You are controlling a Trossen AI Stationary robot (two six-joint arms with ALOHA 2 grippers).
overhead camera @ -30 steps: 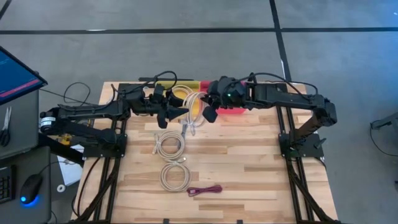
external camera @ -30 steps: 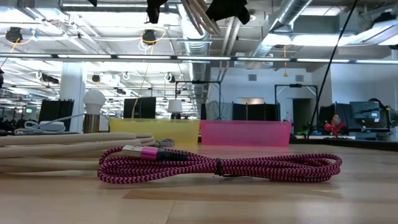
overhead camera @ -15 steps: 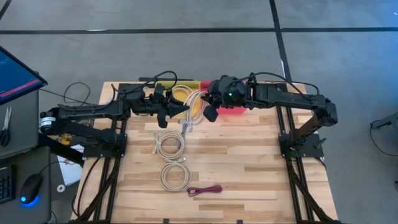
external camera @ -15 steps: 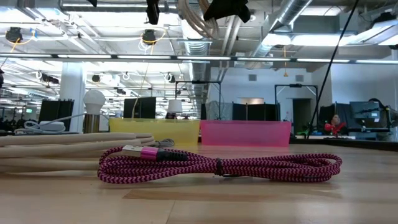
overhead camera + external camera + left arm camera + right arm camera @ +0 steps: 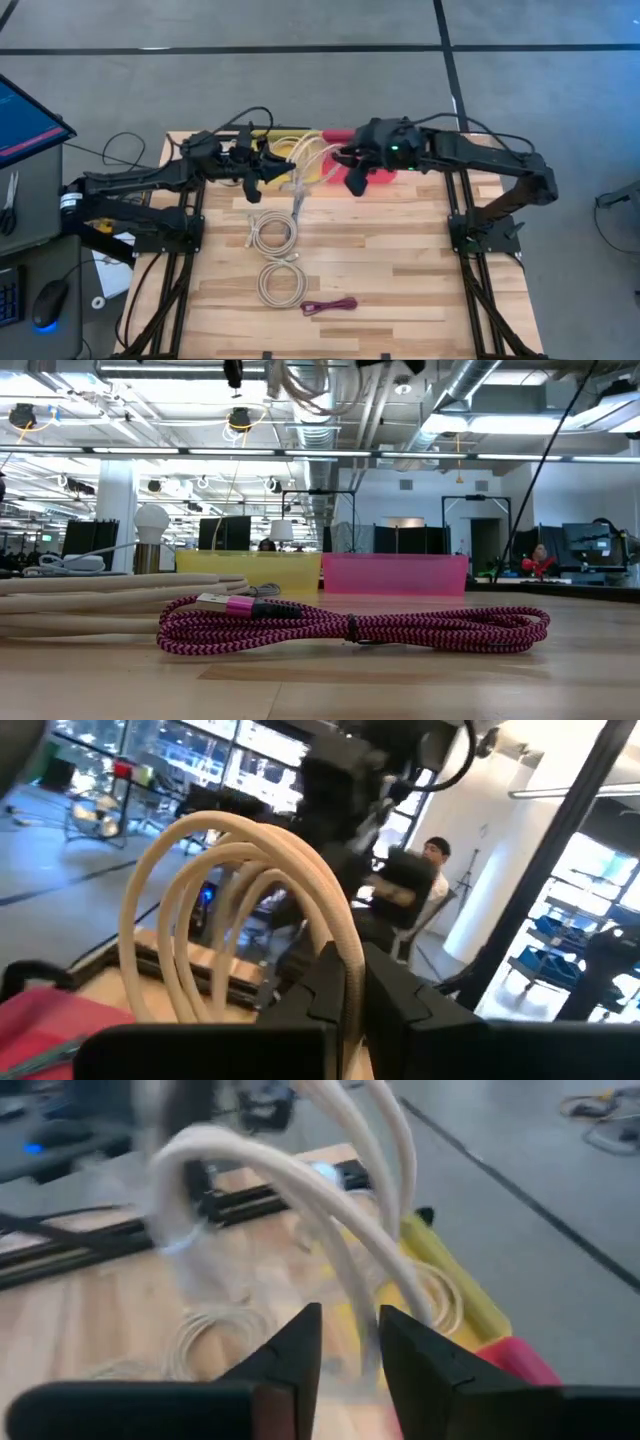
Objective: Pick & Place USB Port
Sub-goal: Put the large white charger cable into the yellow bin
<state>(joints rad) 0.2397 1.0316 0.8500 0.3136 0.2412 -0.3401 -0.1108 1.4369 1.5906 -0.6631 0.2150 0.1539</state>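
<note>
Both arms reach toward each other over the far part of the wooden table [image 5: 400, 260]; between them hangs a cream cable [image 5: 305, 160], looped into a few big rings; the left gripper [image 5: 275, 165] pinches the cable on one side, and in the left wrist view the cable [image 5: 250, 870] runs down between its dark fingers [image 5: 330, 990], which are clamped on it; the right gripper [image 5: 345, 160] is at the other side of the loops, and in the right wrist view its two fingers [image 5: 290, 1355] stand a little apart with a strand of the cable [image 5: 300, 1190] passing into the gap, so the jaws are open around the cable, not closed on it; the cable is up in the air, over the yellow bin [image 5: 290, 150], and one end dangles down toward the table; just beside the yellow bin is a pink bin [image 5: 375, 178], partly under the right arm; in the low view the yellow bin [image 5: 250, 572] and the pink bin [image 5: 395, 572] stand side by side at the back.

On the table lie two more cream coils, one [image 5: 271, 230] nearer the bins and one [image 5: 279, 283] closer to the front; a pink braided cable [image 5: 330, 305] lies at the front edge, and it fills the low view [image 5: 350, 625] as a tidy bundle with its plug [image 5: 215, 603] on top.

A person [image 5: 420, 870] shows far off in the left wrist view.
</note>
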